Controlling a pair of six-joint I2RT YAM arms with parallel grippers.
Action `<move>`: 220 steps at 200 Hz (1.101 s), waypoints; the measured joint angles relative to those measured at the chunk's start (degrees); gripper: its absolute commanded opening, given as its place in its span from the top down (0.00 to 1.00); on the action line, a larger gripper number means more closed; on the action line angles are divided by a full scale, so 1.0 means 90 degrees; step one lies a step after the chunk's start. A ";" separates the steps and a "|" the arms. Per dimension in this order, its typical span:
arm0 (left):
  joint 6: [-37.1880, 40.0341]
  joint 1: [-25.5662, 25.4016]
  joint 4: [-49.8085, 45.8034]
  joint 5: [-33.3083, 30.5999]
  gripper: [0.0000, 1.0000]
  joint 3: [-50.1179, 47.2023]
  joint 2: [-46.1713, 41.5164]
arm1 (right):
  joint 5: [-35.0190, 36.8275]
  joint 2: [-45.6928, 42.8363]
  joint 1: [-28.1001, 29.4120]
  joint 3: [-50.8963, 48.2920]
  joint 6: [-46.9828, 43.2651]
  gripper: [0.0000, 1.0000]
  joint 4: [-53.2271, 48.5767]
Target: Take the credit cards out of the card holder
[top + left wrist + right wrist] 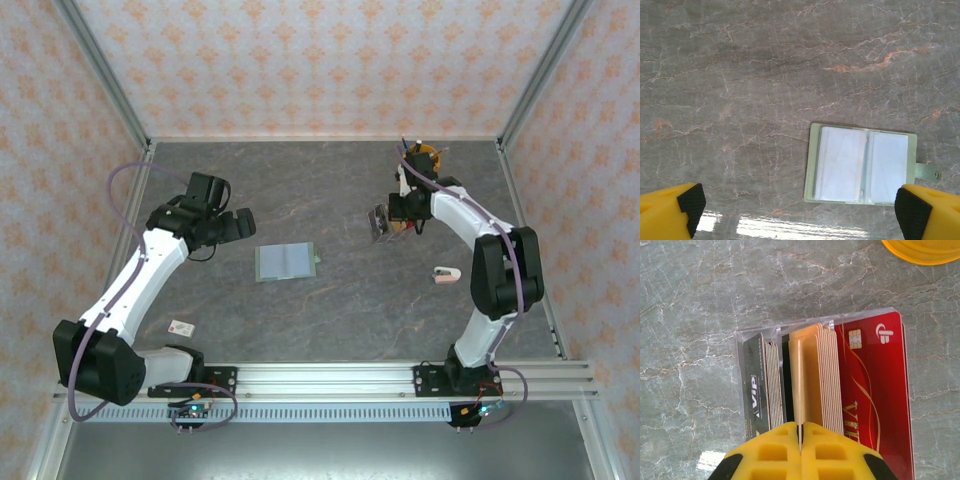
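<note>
The card holder (286,261) lies open and flat on the table's middle, mint green, with pale clear pockets (862,165). My left gripper (236,225) hovers just left of it, open, nothing between its yellow fingers (670,212); the holder sits toward the right finger in the left wrist view. My right gripper (384,221) is at the back right, shut (800,429) on a thin tan credit card (800,385) seen edge-on. That card stands in a clear rack (740,390) among several tan cards.
The rack also holds a black VIP card (753,390) and a red card (880,390). A yellow cup (421,155) stands behind it. A small white card with a red mark (181,327) lies front left, a pink-and-white object (446,275) front right.
</note>
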 measured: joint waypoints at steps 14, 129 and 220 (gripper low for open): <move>0.0000 0.0002 0.0000 0.0017 0.00 0.0000 0.0027 | 0.0029 0.0175 -0.0005 0.0204 0.0002 0.96 -0.0107; -0.0095 0.0041 0.0046 0.0250 0.00 -0.0138 0.0197 | -0.0260 -0.0206 -0.0015 0.0374 0.0391 0.60 -0.0362; -0.0707 0.0041 0.0408 0.0342 0.00 -0.1209 -0.0010 | -0.0073 -0.1018 0.2429 -0.0403 0.2239 0.49 0.0257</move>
